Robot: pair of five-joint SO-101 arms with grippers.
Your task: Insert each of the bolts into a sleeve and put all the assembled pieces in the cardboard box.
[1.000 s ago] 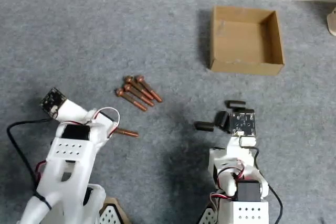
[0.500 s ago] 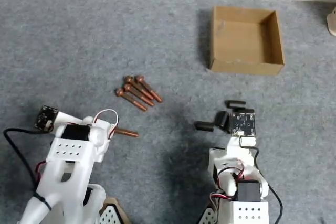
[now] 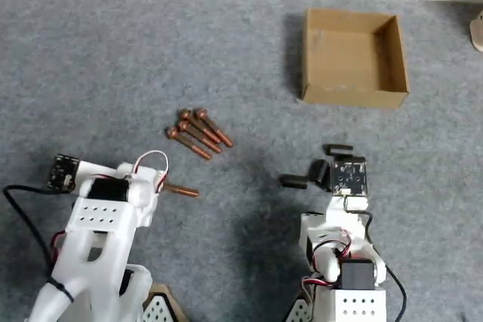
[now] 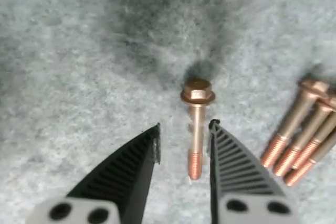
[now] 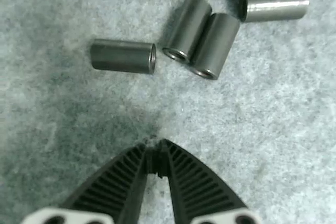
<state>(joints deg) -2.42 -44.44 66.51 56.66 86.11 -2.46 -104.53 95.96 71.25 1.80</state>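
A single copper bolt [image 4: 196, 135] lies on the grey carpet between the fingers of my left gripper [image 4: 185, 128], which is open. The bolt's shank runs close to one finger and its hex head points away from me. In the high view this bolt [image 3: 181, 191] pokes out beside the left arm [image 3: 106, 201]. Several more bolts [image 3: 198, 133] lie bunched farther out, also seen in the left wrist view as a bunch of bolts [image 4: 302, 135]. My right gripper [image 5: 157, 153] is shut and holds nothing, a short way from several dark metal sleeves [image 5: 123, 56]. The cardboard box [image 3: 351, 96] stands empty.
Some sleeves [image 3: 294, 182] show by the right arm [image 3: 343, 262] in the high view; the others sit under its wrist. Open carpet lies between the arms and between the bolts and the box. A pale object [image 3: 477, 32] sits at the right edge.
The left arm's wrist has turned in place over the single bolt. The right arm, the bolts and the sleeves have not moved.
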